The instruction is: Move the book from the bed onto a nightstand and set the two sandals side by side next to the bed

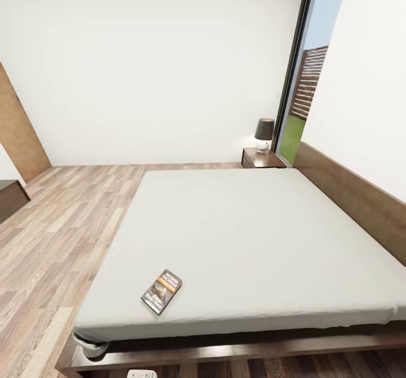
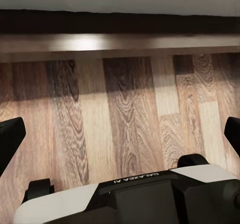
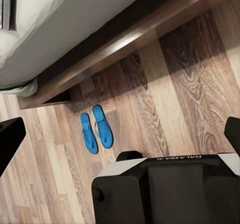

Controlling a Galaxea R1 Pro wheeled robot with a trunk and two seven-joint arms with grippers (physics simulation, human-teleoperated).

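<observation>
The book, dark with an orange band, lies flat on the grey mattress near the front left corner of the bed. A nightstand stands beyond the bed's far corner, by the headboard. The two blue sandals lie side by side on the wood floor, close to the bed's corner. My right gripper hangs open above the floor beside them, holding nothing. Over bare floor planks along the bed frame, my left gripper is open too.
A small lamp sits on the nightstand, next to a tall dark-framed window. A wooden door and the end of a low dark bench are at the left. Wood floor runs along the bed's left side.
</observation>
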